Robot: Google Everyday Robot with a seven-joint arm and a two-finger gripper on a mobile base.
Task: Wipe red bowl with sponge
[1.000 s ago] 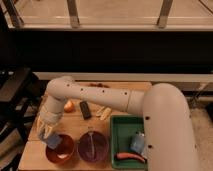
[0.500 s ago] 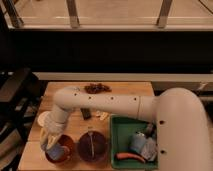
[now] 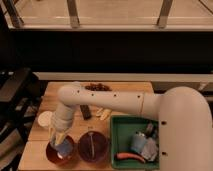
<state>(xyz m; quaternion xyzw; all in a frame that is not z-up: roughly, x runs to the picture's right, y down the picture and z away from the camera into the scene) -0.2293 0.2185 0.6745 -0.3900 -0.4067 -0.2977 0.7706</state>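
– Since the arm (image 3: 110,102) stretches across the wooden table (image 3: 135,88), where does the gripper (image 3: 60,142) sit?
– Down at the front left corner of the view. It points into the red bowl (image 3: 50,151) and is clamped on the sponge (image 3: 65,147), which touches the bowl's inside.
– Any writing?
– None I can read.
– What lies around?
– A purple bowl (image 3: 100,150) stands just beside the red one, on its right. Further right, a green tray (image 3: 116,140) holds a pale blue cup (image 3: 137,141) and an orange stick (image 3: 131,157). A white disc (image 3: 46,118) lies behind the red bowl, with a dark bar (image 3: 86,111) near it. The arm hides the table's middle.
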